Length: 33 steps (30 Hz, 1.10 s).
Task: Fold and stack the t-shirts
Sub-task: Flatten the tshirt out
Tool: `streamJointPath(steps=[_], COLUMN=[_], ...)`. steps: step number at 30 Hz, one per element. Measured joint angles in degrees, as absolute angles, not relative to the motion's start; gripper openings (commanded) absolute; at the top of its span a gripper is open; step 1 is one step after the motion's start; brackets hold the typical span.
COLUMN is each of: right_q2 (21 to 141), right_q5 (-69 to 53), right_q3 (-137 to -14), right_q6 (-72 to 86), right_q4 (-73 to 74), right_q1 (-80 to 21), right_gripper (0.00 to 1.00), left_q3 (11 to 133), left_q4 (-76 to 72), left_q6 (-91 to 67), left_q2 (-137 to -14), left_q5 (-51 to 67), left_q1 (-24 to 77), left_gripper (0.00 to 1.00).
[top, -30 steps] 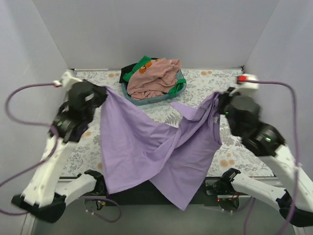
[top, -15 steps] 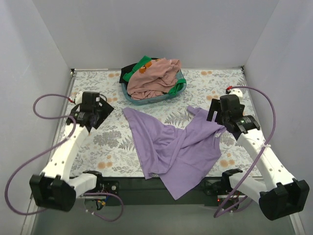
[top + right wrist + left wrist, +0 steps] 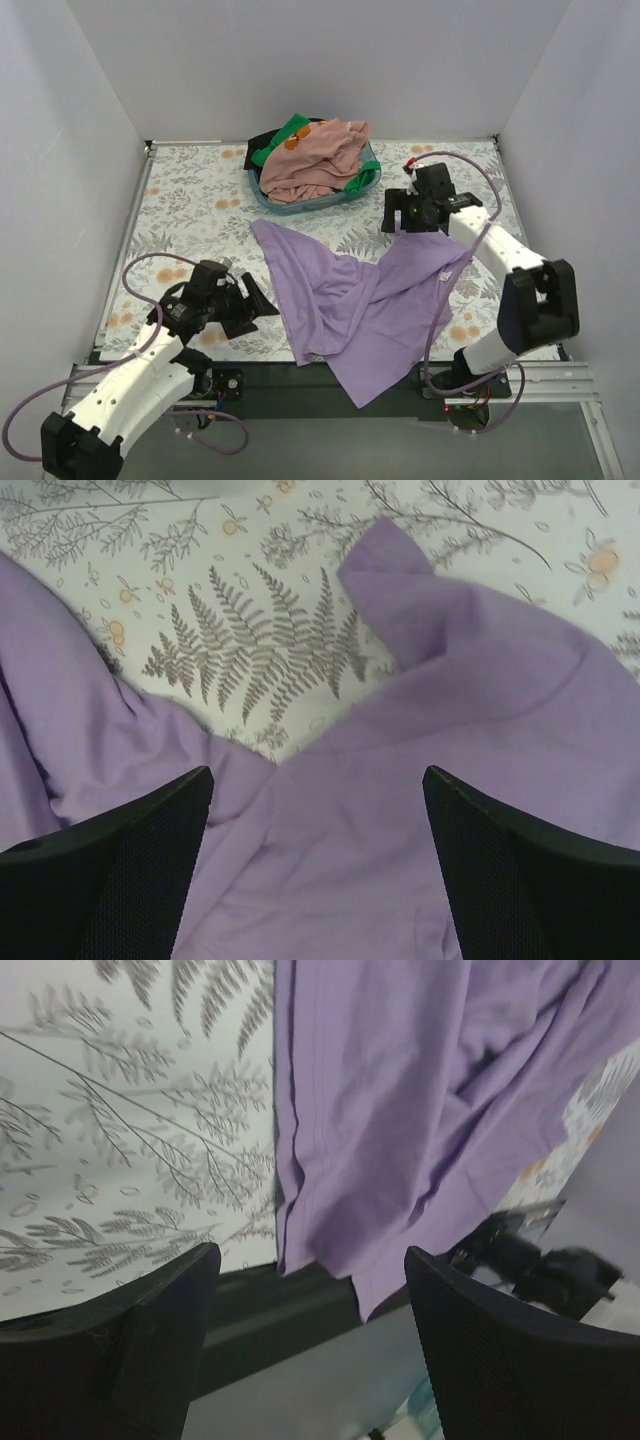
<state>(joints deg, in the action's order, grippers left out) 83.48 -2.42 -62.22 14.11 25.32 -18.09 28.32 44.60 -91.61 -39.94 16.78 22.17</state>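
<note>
Your purple tee (image 3: 360, 300) lies crumpled at 3 o'clock of the left gripper (image 3: 260, 300) and 7 o'clock of the right gripper (image 3: 393, 215), both spread empty, while the 12 o'clock basket (image 3: 320, 203) holds a pink tee (image 3: 315, 160), green tee (image 3: 290, 128) and black tee (image 3: 262, 140).

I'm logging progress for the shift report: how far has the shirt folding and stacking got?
Done: nothing folded or stacked. In hand: the lavender t-shirt lies rumpled on the table, one end hanging over the near edge; left gripper and right gripper are open near it, gripping nothing. Left: fold it, then the pink t-shirt, green t-shirt and black t-shirt in the basket.
</note>
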Motion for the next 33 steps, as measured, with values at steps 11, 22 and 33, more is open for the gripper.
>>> streamJointPath(steps=[11,22,33], right_q2=[102.3,110.8,113.3], right_q5=[-1.3,3.8,9.1], right_q3=[-76.8,-78.0,-77.8], right_q6=[9.1,5.5,5.9], right_q4=[22.7,22.8,22.5], right_q1=[-19.4,-20.4,-20.7], right_gripper=[0.89,0.78,0.37], left_q3=[25.2,26.4,30.8], left_q4=[42.8,34.4,34.4], left_q6=[-100.9,-107.0,-110.2], left_q2=[-47.0,-64.3,-69.6], left_q5=[17.8,14.6,6.4], left_q1=[45.3,61.6,64.1], left_gripper=[0.68,0.7,0.6])
